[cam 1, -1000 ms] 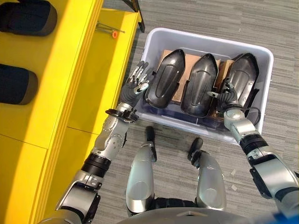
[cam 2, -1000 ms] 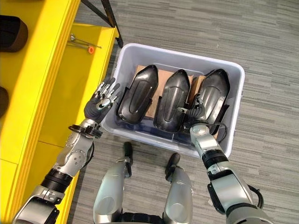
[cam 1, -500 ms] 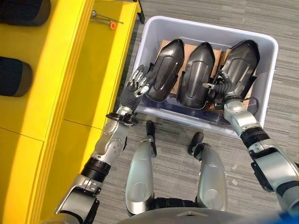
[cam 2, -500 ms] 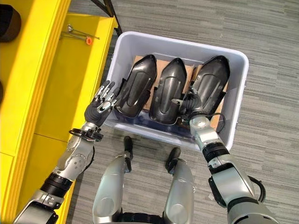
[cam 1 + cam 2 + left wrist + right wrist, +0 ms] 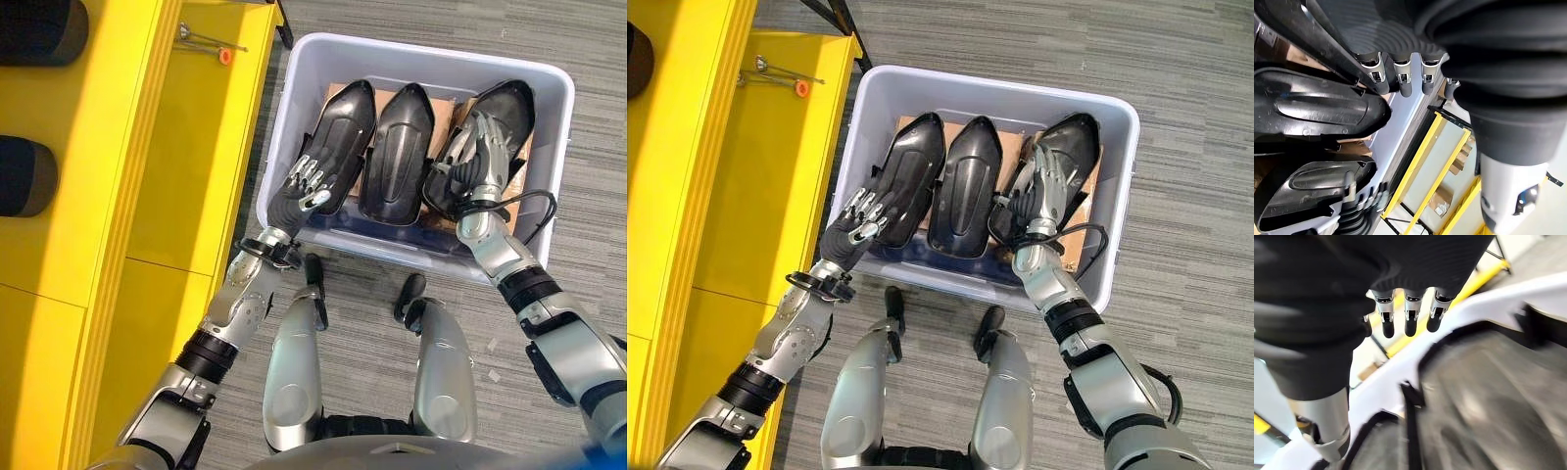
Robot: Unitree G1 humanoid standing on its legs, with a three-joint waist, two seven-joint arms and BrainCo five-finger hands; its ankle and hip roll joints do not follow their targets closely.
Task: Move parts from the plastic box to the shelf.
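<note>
- We see the box (image 5: 560, 147), pale plastic, in the upper middle of the head views, on grey floor (image 5: 607, 294).
- Three black parts stand side by side in it: the left part (image 5: 338, 132), the middle part (image 5: 397, 157) and the right part (image 5: 505, 113), with cardboard (image 5: 446, 103) showing behind them.
- Our left hand (image 5: 306, 186) reaches in over the box's near left corner, fingers straight and released, lying over the lower end of the left part; we cannot tell whether they touch it.
- Our right hand (image 5: 480, 157) is spread above the right part, fingers extended, not clenched round anything.
- The yellow shelf (image 5: 186, 147) fills the left side of the frame, just beside the box.
- Two dark parts (image 5: 24, 176) already lie on its upper level at the far left.
- A small tool (image 5: 206, 41) with an orange tip lies on the shelf at upper left.
</note>
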